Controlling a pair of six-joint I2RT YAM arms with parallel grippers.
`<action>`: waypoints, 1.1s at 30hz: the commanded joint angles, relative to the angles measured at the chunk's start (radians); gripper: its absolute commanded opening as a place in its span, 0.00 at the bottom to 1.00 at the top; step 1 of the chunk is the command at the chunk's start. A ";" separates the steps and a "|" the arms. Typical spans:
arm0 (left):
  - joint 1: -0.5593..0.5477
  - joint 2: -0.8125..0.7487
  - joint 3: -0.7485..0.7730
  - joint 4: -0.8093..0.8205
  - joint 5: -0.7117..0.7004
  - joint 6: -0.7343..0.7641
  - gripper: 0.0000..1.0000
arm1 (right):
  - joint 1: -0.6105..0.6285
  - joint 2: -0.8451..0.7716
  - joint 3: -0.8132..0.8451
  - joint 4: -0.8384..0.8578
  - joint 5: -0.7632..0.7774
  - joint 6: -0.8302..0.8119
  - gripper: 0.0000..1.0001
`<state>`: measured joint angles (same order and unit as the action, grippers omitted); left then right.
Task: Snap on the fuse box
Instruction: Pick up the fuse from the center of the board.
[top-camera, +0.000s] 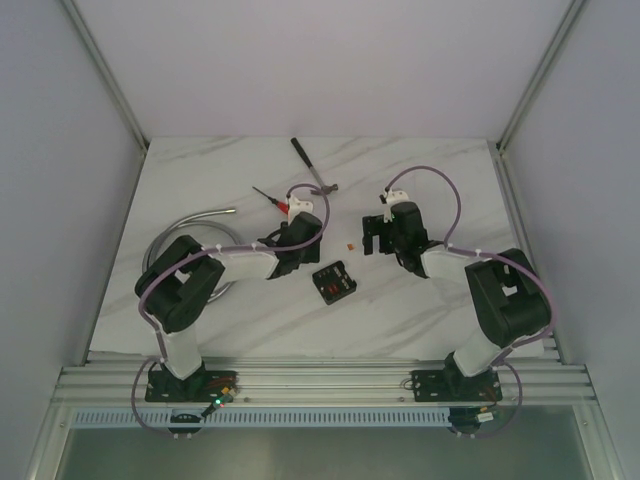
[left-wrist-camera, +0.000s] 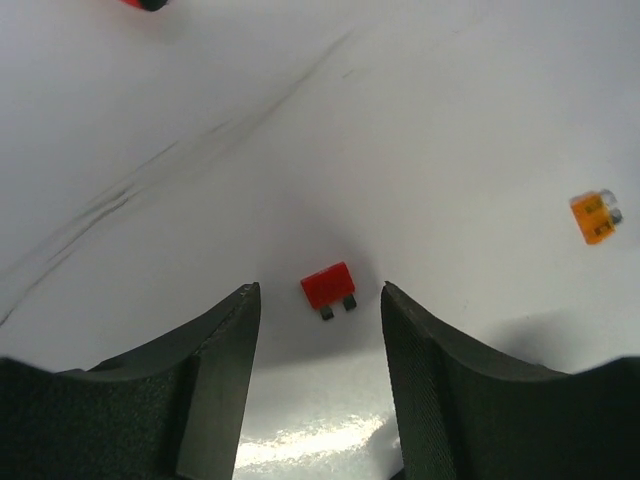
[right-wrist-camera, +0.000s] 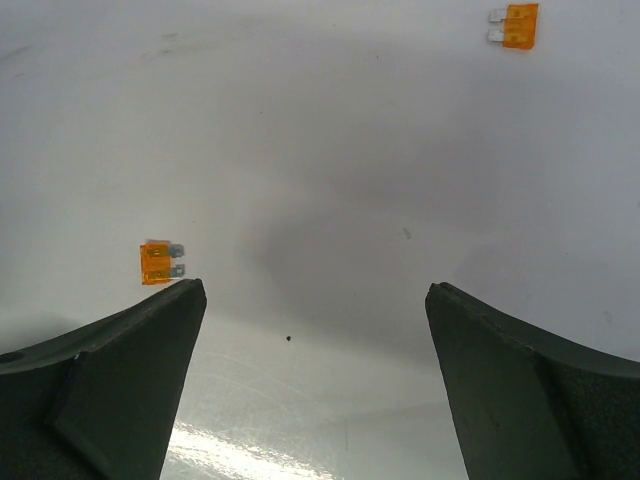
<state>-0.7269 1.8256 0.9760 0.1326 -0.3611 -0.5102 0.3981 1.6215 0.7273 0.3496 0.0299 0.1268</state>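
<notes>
Your fuse box lies on the tabletop between the two arms.
It sits apart from both grippers: your left gripper is moderately open, straddling a loose red fuse; your right gripper is spread wide, holding nothing.

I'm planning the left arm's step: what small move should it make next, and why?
Probably lower the left gripper slightly and close on the red fuse: it lies loose on the table between its open jaws, untouched, and the fuse box sits nearby.
</notes>
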 joint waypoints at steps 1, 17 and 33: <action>-0.014 0.046 -0.017 0.006 -0.095 -0.111 0.59 | -0.003 -0.030 -0.014 0.034 -0.006 0.010 1.00; -0.093 0.103 -0.003 -0.055 -0.221 -0.249 0.52 | -0.003 -0.057 -0.040 0.047 0.001 0.011 1.00; -0.098 0.181 0.074 -0.242 -0.196 -0.248 0.43 | -0.004 -0.074 -0.065 0.066 -0.007 0.020 1.00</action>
<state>-0.8196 1.9404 1.0874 0.0559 -0.6407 -0.7437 0.3981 1.5700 0.6807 0.3817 0.0296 0.1345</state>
